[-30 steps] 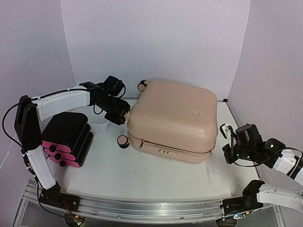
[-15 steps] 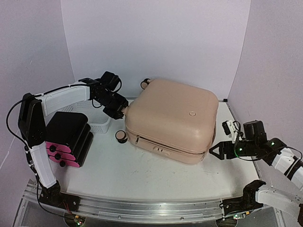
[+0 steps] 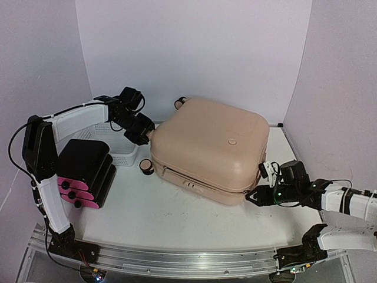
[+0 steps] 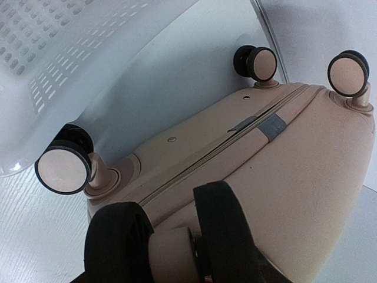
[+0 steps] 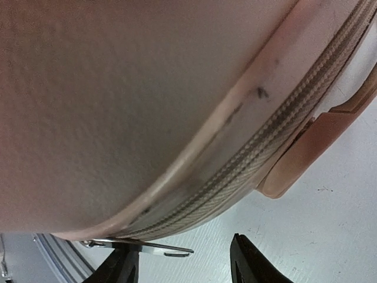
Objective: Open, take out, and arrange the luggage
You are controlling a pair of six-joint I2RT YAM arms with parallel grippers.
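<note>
The closed suitcase (image 3: 206, 147) lies flat on the white table (image 3: 177, 230) — left gripper (image 3: 145, 134) clamped around its left corner wheel (image 4: 171, 253), right gripper (image 3: 253, 197) parted, empty — just beside the zipper pull (image 5: 150, 248).

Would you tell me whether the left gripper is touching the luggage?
Touching. In the left wrist view the left gripper clamps a wheel of the luggage, fingers pressed against both its sides.
</note>
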